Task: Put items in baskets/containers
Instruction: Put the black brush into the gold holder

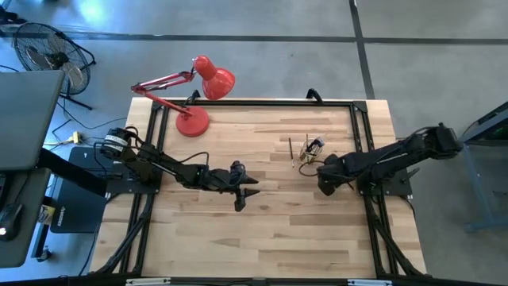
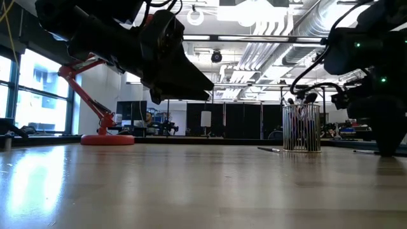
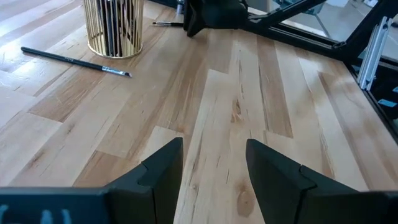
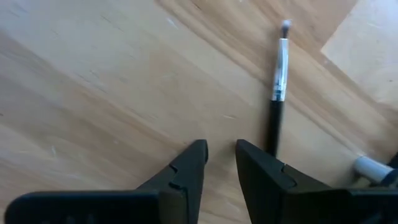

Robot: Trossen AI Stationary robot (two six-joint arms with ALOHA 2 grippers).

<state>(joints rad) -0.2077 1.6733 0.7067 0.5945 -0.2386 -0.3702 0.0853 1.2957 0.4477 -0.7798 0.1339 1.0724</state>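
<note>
A small cup of upright golden bars [image 3: 113,28] stands at the table's far right with several dark brushes upright in it. One brush [image 3: 74,61] lies flat beside the cup. Another brush [image 4: 278,93], with a dark handle and silver ferrule, lies on the wood just beside my right gripper's fingers. My right gripper [image 4: 221,155] points down near the cup [image 1: 313,147], its fingers a narrow gap apart over bare wood. My left gripper [image 3: 214,165] hangs open over the table's middle [image 1: 240,199], with nothing between its fingers.
A red desk lamp [image 1: 194,95] stands at the far left of the table. A black frame [image 1: 254,103] runs along the far edge and both sides. A silvery end of something [image 4: 373,168] shows beside my right gripper. Bare wood lies toward the near edge.
</note>
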